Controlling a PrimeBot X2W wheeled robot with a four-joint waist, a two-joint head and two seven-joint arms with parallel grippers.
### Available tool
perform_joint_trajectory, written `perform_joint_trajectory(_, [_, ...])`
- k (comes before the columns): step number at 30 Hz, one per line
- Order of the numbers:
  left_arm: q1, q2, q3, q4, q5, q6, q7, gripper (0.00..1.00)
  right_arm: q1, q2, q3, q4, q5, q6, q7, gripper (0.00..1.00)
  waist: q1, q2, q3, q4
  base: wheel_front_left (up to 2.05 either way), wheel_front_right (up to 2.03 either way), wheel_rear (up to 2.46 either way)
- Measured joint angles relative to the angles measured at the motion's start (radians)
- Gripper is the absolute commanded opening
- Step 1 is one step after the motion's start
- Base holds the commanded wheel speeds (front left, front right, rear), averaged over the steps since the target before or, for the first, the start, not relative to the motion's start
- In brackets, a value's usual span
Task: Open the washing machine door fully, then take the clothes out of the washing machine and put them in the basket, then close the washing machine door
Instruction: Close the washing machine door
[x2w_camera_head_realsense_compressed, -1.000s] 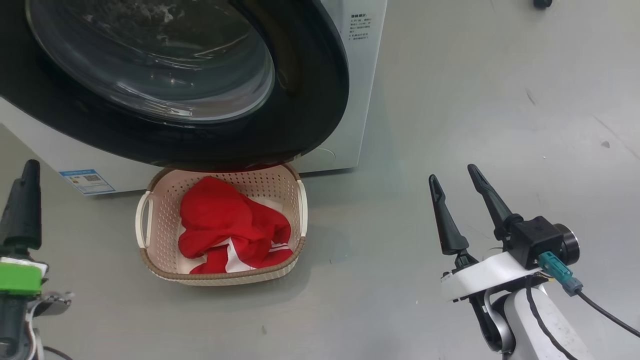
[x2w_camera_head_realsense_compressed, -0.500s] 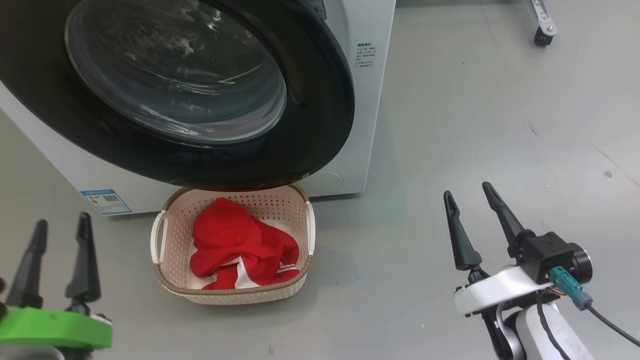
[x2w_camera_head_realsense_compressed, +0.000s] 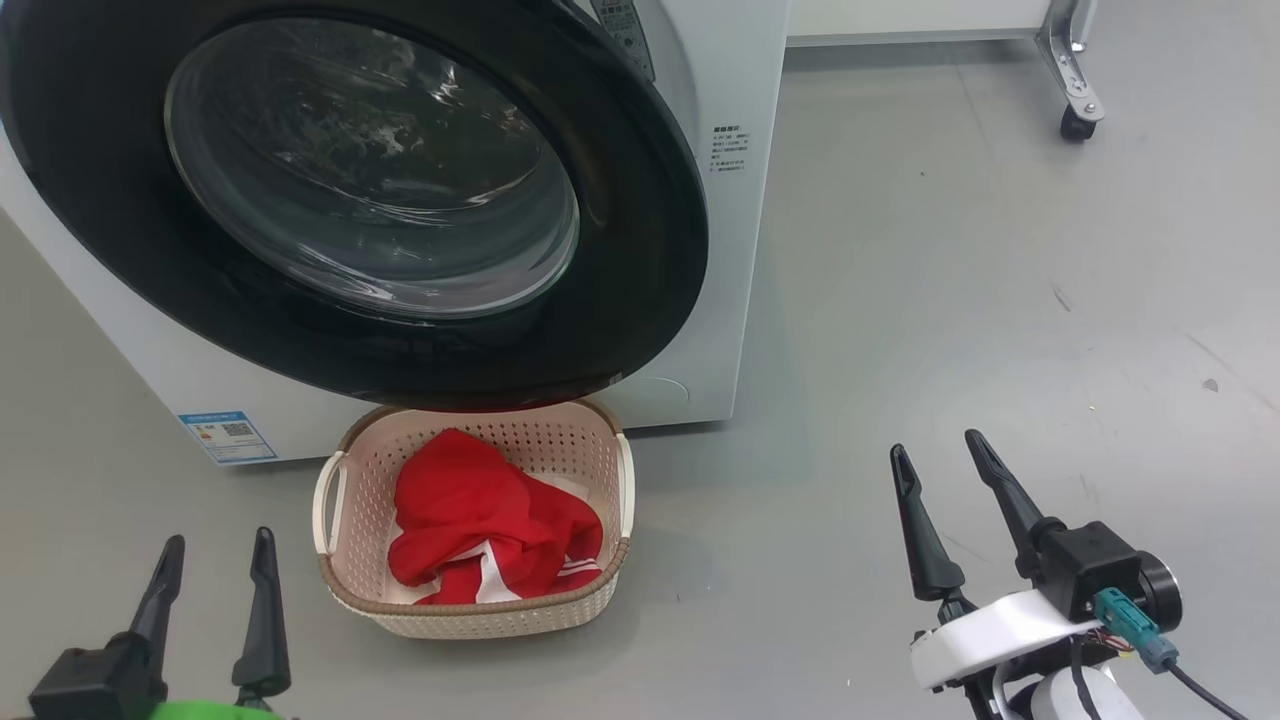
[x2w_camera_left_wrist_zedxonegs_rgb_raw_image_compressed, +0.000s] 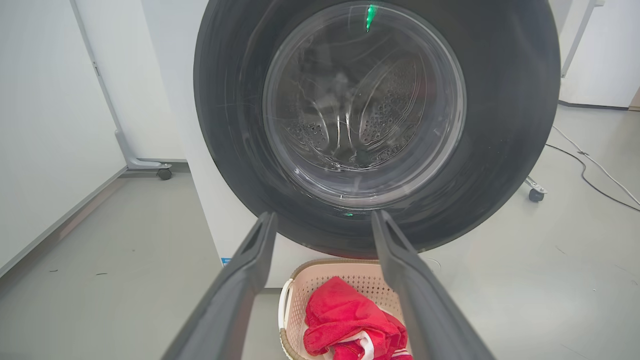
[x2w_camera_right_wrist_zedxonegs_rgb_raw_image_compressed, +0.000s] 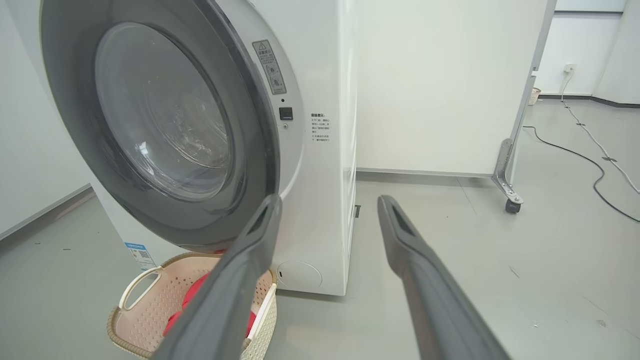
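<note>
Now clothes in basket, 6 o'clock of door; left tool 8 o'clock, right tool 4 o'clock, both released, empty.

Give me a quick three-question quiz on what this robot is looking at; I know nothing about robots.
1. True or false: the red clothes lie inside the basket.
2. Where does the basket stand? A) on a table; B) on the floor, just below the washing machine door; C) held up in the air by the robot.
3. Fill in the gap: the left jaws and the right jaws are both ____, with nothing between them.
Key: 1 true; 2 B; 3 open.
</note>
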Motion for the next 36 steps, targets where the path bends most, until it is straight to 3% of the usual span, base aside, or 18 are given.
perform_joint_trajectory(5, [0.012, -0.012, -0.021, 0.003, 0.014, 0.021, -0.014, 1.00, 0.024, 0.007, -0.007, -0.002, 0.001, -0.016, 0.000, 1.00, 0.0000, 0.0000, -0.004, -0.003, 0.00, 0.00, 0.00])
perform_joint_trajectory(15, [0.020, -0.036, -0.049, 0.013, 0.041, 0.052, -0.040, 1.00, 0.043, 0.008, -0.012, -0.012, 0.001, -0.017, 0.000, 1.00, 0.0000, 0.0000, -0.004, -0.008, 0.00, 0.00, 0.00])
perform_joint_trajectory(36, [0.025, -0.042, -0.072, 0.018, 0.071, 0.071, -0.050, 1.00, 0.049, 0.014, -0.016, -0.023, 0.001, -0.016, 0.000, 1.00, 0.0000, 0.0000, -0.003, -0.009, 0.00, 0.00, 0.00])
